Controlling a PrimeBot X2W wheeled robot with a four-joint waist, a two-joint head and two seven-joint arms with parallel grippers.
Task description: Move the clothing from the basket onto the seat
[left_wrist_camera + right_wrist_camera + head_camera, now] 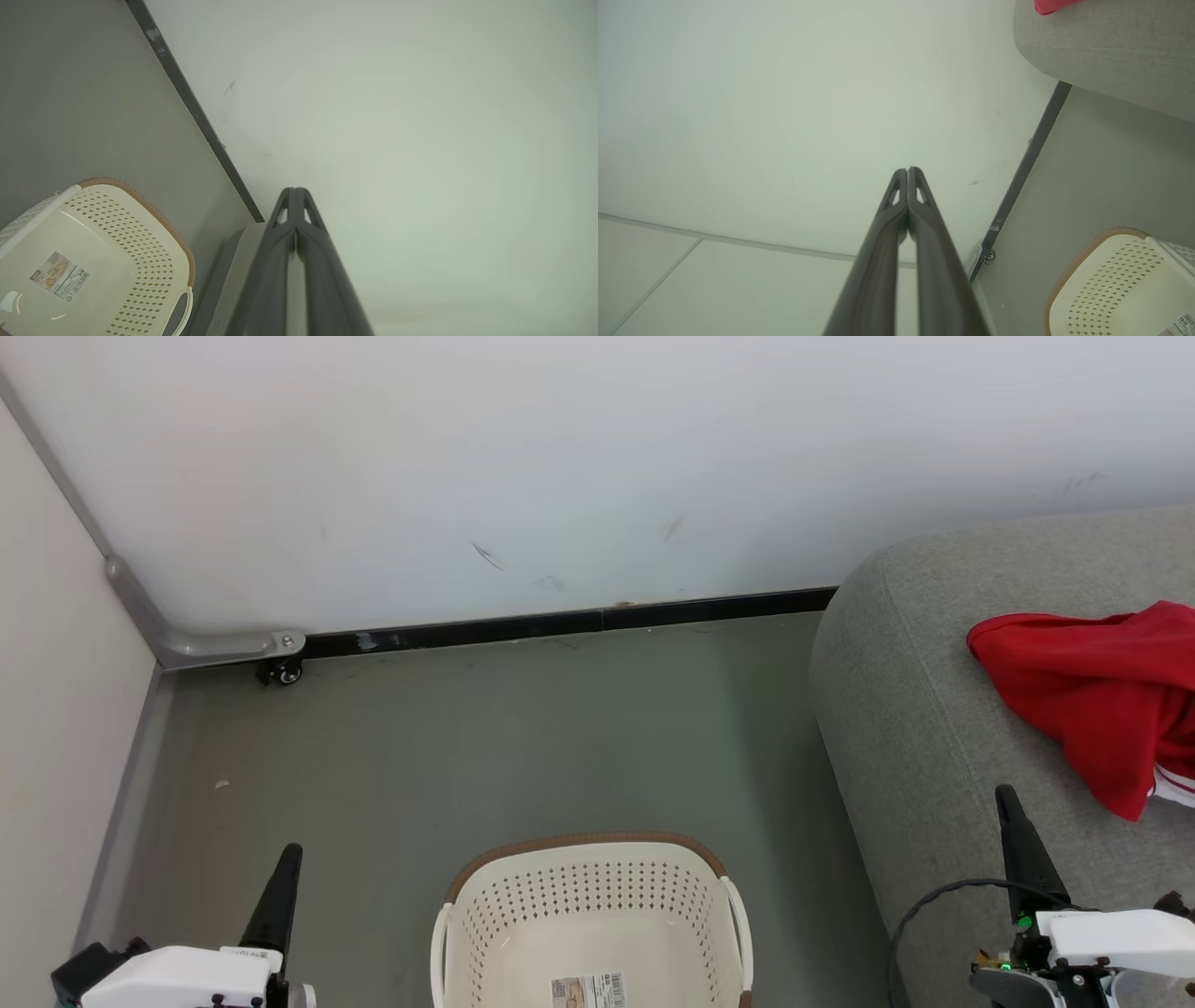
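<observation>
Grey floor (pixel 467 756) below a white wall. The basket (pixel 588 896) shows a bare bottom; the clothing (pixel 1092 700) lies on the seat (pixel 915 728). Left gripper (pixel 291 855) and right gripper (pixel 1008 798) have fingers together on nothing. The transfer looks done: confirm the basket is bare, then park your arms clear

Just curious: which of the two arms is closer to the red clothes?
The right arm, at the grey seat where the clothes lie; the left arm is beyond the basket.

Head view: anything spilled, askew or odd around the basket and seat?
Nothing stands out. The basket stands upright on the floor; the clothing lies bunched on the seat. Only faint scuffs mark the wall.
</observation>
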